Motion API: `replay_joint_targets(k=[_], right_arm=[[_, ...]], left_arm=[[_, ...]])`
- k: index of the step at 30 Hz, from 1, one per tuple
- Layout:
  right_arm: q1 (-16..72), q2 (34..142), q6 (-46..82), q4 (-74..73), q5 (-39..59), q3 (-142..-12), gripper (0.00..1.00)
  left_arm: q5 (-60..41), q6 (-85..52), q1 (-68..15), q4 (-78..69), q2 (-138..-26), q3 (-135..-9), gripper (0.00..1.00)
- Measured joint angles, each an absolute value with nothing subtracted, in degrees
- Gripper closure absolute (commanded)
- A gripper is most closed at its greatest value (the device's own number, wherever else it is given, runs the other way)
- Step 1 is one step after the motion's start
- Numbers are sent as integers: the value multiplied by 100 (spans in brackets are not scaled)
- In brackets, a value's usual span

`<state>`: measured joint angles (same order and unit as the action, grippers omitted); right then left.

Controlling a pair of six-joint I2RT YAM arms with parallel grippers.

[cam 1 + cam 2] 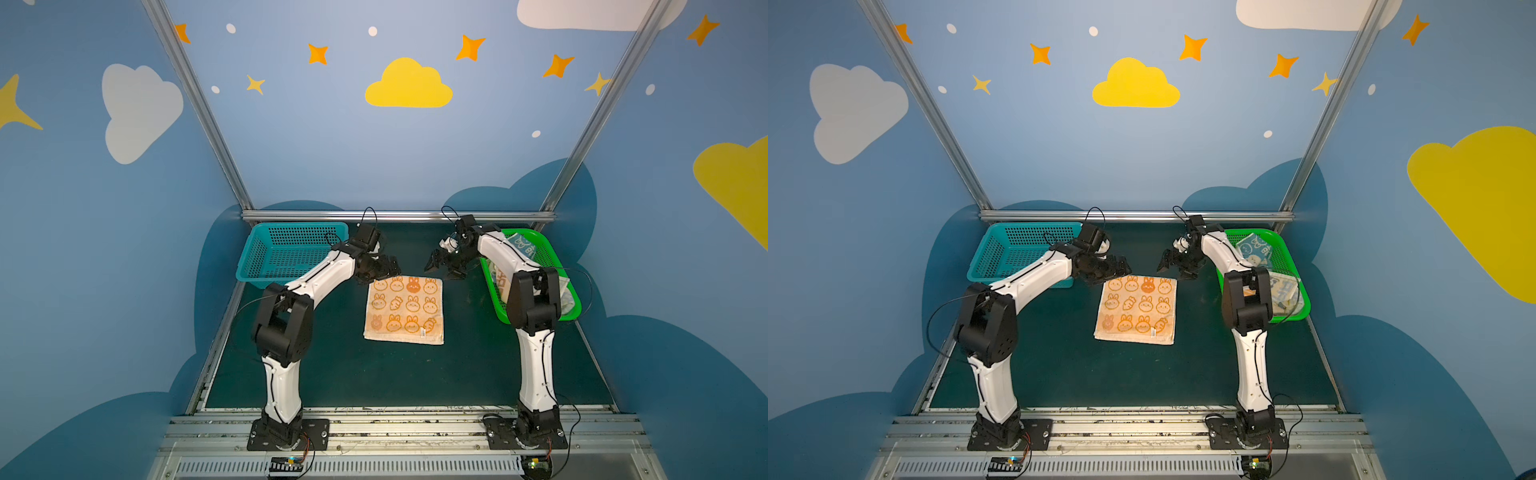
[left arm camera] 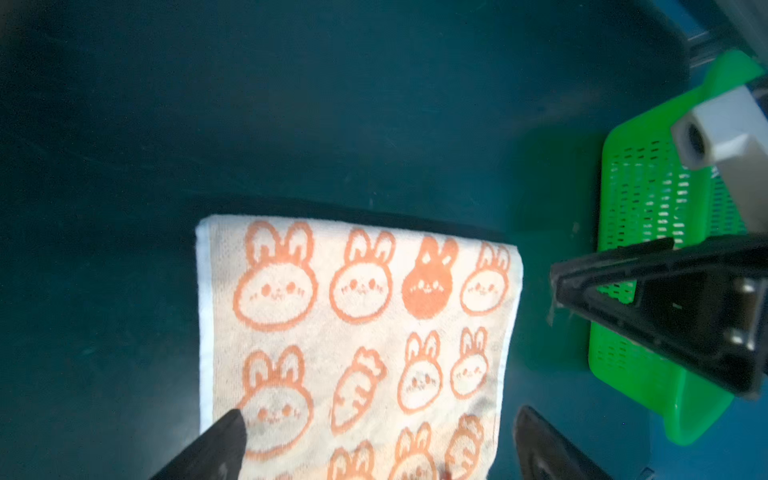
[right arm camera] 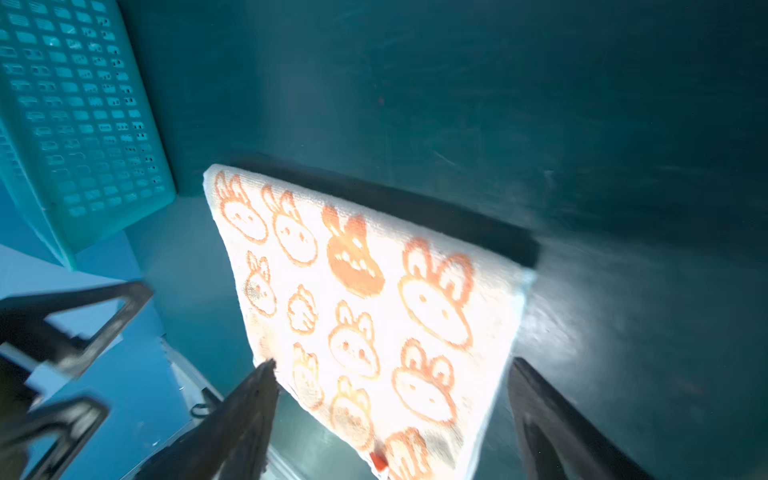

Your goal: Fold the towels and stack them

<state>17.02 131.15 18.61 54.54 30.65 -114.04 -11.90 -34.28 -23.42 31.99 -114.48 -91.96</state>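
An orange-cream towel [image 1: 404, 309] printed with rabbits and carrots lies flat and folded in half in the middle of the dark green table; both top views show it. My left gripper [image 1: 392, 267] hovers open over its far left corner, and the towel [image 2: 357, 332] shows between the spread fingers. My right gripper [image 1: 439, 268] hangs open just beyond the far right corner, above the towel [image 3: 365, 316], holding nothing. A blue-cream towel [image 1: 1254, 249] and a striped towel [image 1: 1283, 291] lie crumpled in the green basket [image 1: 1293, 270], partly hidden behind the right arm.
An empty teal basket [image 1: 291, 249] stands at the back left, close to the left arm's wrist. The green basket [image 1: 559, 266] sits at the back right against the right arm. A metal rail [image 1: 399, 216] bounds the table's far edge.
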Motion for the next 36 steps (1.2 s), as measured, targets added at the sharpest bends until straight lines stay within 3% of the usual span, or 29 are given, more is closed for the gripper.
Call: replay_joint_targets(k=[10, 25, 36], right_arm=[[1787, 13917, 2217, 5323, 3625, -12011, 14], [1483, 14042, 2078, 5312, 3697, -11977, 14], [1496, 13410, 1885, 4775, 3754, -10774, 14]], left_arm=[[-1608, -3404, -2189, 3173, -12978, -10259, 0], [-1542, -3271, -2292, 2665, -12599, -9515, 0], [-1378, -3417, -2639, 2139, -11830, -8261, 1]])
